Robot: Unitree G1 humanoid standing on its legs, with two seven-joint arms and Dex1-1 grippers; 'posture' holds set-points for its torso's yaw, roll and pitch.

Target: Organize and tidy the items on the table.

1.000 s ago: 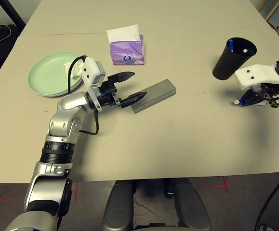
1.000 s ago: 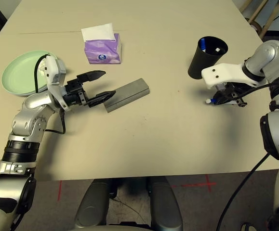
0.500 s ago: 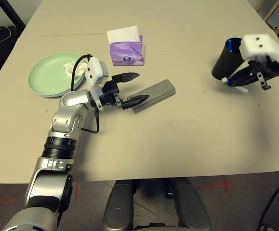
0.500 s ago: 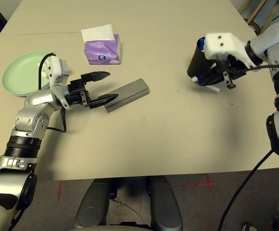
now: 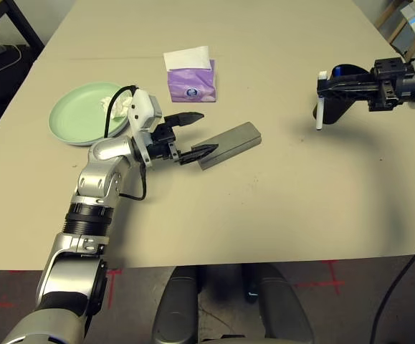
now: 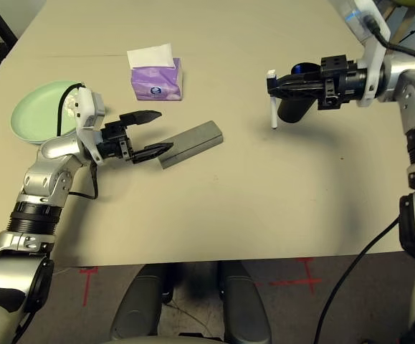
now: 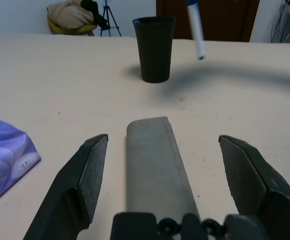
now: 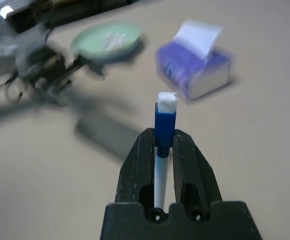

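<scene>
The white pen with a blue cap (image 6: 273,100) hangs from my right hand (image 6: 279,84). That hand is clenched tight on the pen's blue end, and the long white part points straight down at the counter (image 6: 264,208). The pen is up in the air, just beside the black cup (image 6: 298,102), on the side toward the middle of the counter. My right hand lies level and points across toward my left side. The cup stands upright with its mouth open to the top. I think the pen belongs in the cup, so the pen has to go back a bit toward my right and over the rim. My right hand is the near one for that; my left hand is well apart from the cup.

The long grey glasses case (image 5: 229,143) lies flat on the counter. Its long side runs slanting, from near my left hand (image 5: 193,134) up and away toward my right. My left hand is wide open, holding nothing, with the case lying below and ahead of its two fingers (image 7: 87,175). The case points away from that hand, toward the cup.

Behind my left hand sit the purple tissue box (image 5: 190,77) and the pale green plate (image 5: 78,118) with a small crumpled white tissue (image 5: 117,105) on it.
</scene>
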